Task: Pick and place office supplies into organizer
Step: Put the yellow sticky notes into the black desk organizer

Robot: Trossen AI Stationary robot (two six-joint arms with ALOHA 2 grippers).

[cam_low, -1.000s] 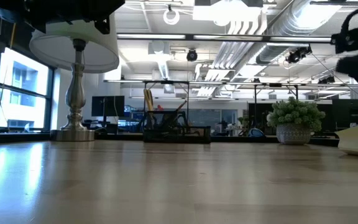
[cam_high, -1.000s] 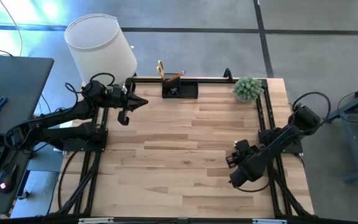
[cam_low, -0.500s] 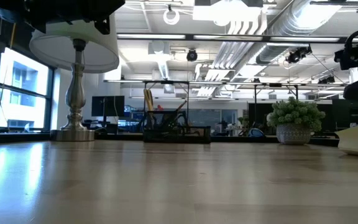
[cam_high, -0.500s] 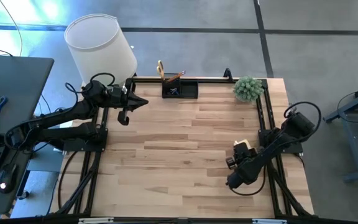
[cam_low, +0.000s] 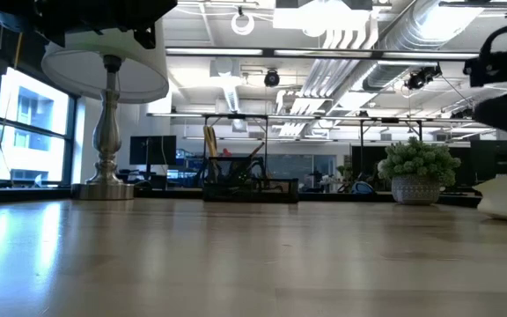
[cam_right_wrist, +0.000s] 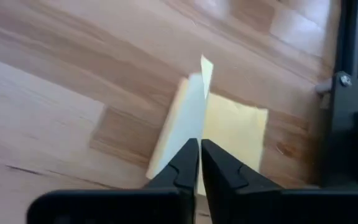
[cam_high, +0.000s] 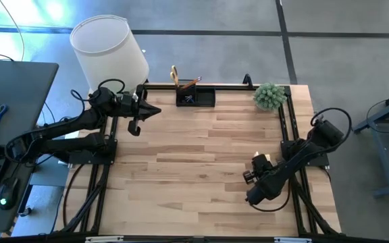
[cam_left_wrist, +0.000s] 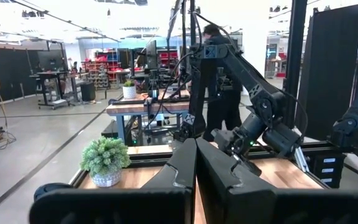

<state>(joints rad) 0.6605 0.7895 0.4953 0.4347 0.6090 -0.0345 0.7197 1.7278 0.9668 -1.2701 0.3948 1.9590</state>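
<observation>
While the wooden table (cam_high: pixel 201 145) spreads pale and plank-striped under both arms, the white-shaded lamp (cam_high: pixel 110 48) stands as the biggest thing at its far left corner, its chrome base showing in the low view; the left arm lies folded high above the left frame rails, elbow out over the edge, with the left gripper (cam_high: pixel 135 126) hanging just past the lamp and pointing across the table, its two fingers pressed flat together on nothing. On the opposite side the right arm bends from its shoulder at the right rail down toward the near right part of the table; the right gripper (cam_right_wrist: pixel 200 152) tips steeply toward the wood, and its fingers have come almost together on the raised top sheets of the yellow sticky-note pad (cam_right_wrist: pixel 229 134), which lies on the planks close to the right rail with one edge lifted between the fingertips. At the far right corner sits a small potted plant (cam_high: pixel 269 96); the black organizer (cam_high: pixel 195 96) rests against the far edge near the middle, well apart from the pad, with pencils (cam_high: pixel 187 83) standing in its taller cup section and small dark items in its lower tray.
</observation>
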